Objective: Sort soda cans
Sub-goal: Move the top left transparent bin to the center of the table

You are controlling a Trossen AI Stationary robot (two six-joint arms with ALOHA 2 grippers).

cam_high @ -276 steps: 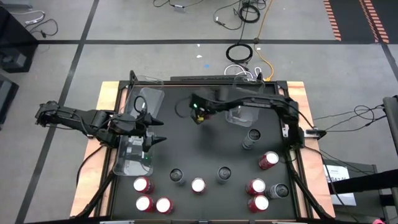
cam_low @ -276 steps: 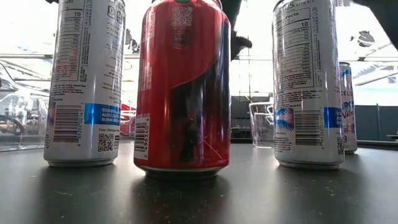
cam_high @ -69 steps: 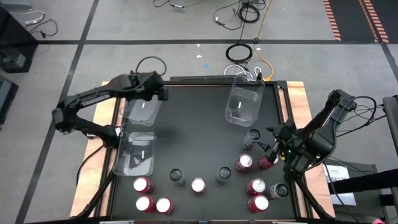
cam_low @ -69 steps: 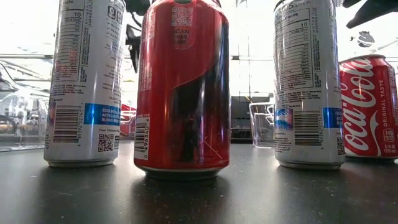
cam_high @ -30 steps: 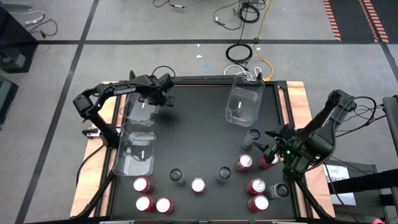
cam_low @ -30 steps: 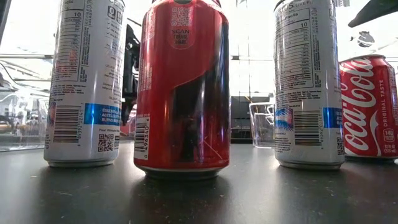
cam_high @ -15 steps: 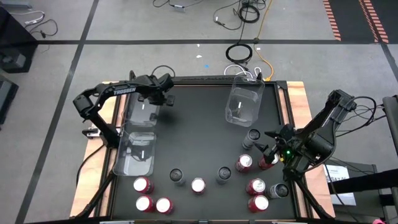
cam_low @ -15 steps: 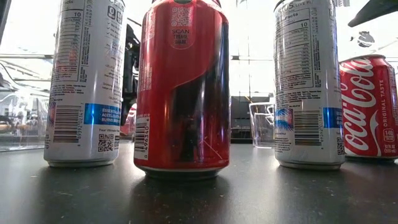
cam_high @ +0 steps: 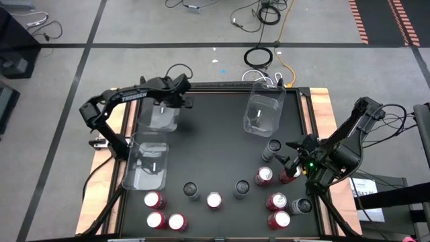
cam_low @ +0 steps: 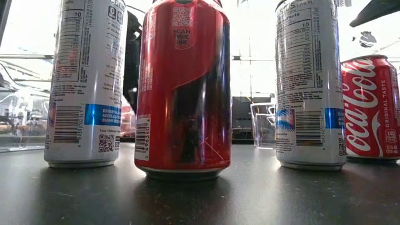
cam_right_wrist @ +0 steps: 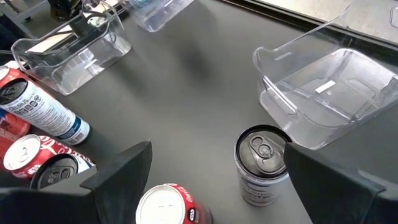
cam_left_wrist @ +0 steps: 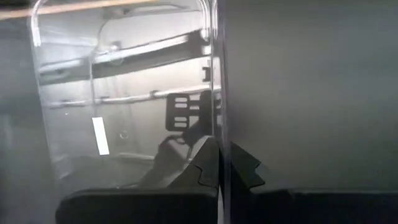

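Red soda cans (cam_high: 213, 199) and silver-sided, dark-topped soda cans (cam_high: 242, 188) stand upright along the table's near side and near right. My left gripper (cam_high: 183, 101) is at the far left, shut on a clear plastic bin (cam_high: 163, 115). My right gripper (cam_high: 289, 163) hangs open above the cans at the right. In its wrist view a dark-topped can (cam_right_wrist: 261, 165) and a red can (cam_right_wrist: 168, 205) stand between and beyond its spread fingers (cam_right_wrist: 124, 171), which touch neither. My left gripper pinches the bin's right side wall (cam_left_wrist: 217, 134) near its far end, one finger inside the bin and one outside. The fingers come from above. In the right wrist view the bin (cam_right_wrist: 158, 12) looks tilted and raised off the table.
A second clear bin (cam_high: 148, 165) lies at the near left and a third (cam_high: 262, 114) at the far right. The dark table middle (cam_high: 215, 148) is bare. In the low view, tall cans (cam_low: 184, 87) stand close to the near edge.
My left gripper has shifted a little toward the table's right and far edges, and the clear bin has gone with it, away from the left edge.
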